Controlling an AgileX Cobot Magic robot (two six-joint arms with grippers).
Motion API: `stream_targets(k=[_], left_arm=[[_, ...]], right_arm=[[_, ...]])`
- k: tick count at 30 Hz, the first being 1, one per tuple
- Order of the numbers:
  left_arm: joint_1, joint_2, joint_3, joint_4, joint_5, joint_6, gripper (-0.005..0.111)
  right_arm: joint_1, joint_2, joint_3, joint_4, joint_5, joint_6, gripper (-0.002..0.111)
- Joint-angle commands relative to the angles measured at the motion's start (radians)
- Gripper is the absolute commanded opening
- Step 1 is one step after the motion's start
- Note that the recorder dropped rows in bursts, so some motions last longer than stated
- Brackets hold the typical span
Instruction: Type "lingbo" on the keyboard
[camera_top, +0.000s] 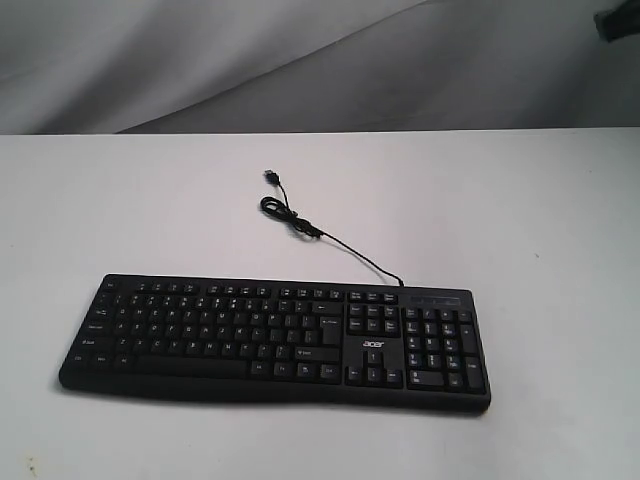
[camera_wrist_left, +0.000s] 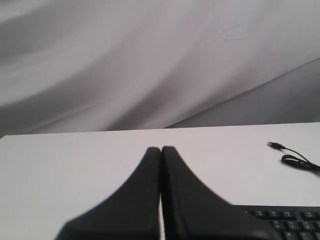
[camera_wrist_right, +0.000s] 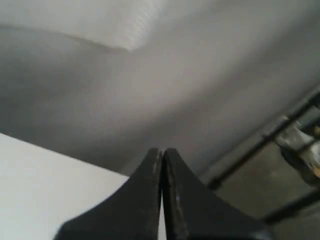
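The long black keyboard lies flat on the white table toward the front, its number pad and small white "acer" logo at the right end. Its thin black cable runs back across the table to a loose USB plug. Neither arm reaches over the keyboard in the exterior view. In the left wrist view my left gripper is shut and empty, held above the table, with a corner of the keyboard and the cable off to one side. My right gripper is shut and empty near the table's edge.
A grey cloth backdrop hangs behind the table. A dark object shows at the top right corner of the exterior view. Dark metal frame bars and floor appear beyond the table's edge in the right wrist view.
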Motion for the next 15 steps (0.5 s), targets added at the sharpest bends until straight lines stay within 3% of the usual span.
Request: stream_targets(k=[1, 7, 9, 11, 15], left_arm=[[-0.007, -0.005, 0.005, 0.0, -0.009, -0.002, 0.001], [-0.007, -0.005, 0.005, 0.0, -0.009, -0.002, 0.001], [-0.007, -0.005, 0.005, 0.0, -0.009, -0.002, 0.001], [-0.007, -0.005, 0.005, 0.0, -0.009, -0.002, 0.001], [-0.007, -0.005, 0.005, 0.0, -0.009, -0.002, 0.001]], right_arm=[[0.041, 0.119, -0.101, 0.525, 0.178, -0.414, 0.0], [0.041, 0.286, -0.305, 1.729, 0.313, -1.555, 0.0], [0.044, 0.321, -0.318, 2.017, 0.414, -1.884, 0.0], [0.057, 0.35, -0.318, 2.225, 0.535, -2.149, 0.0], [0.14, 0.397, -0.31, 2.395, 0.576, -2.273, 0.0]])
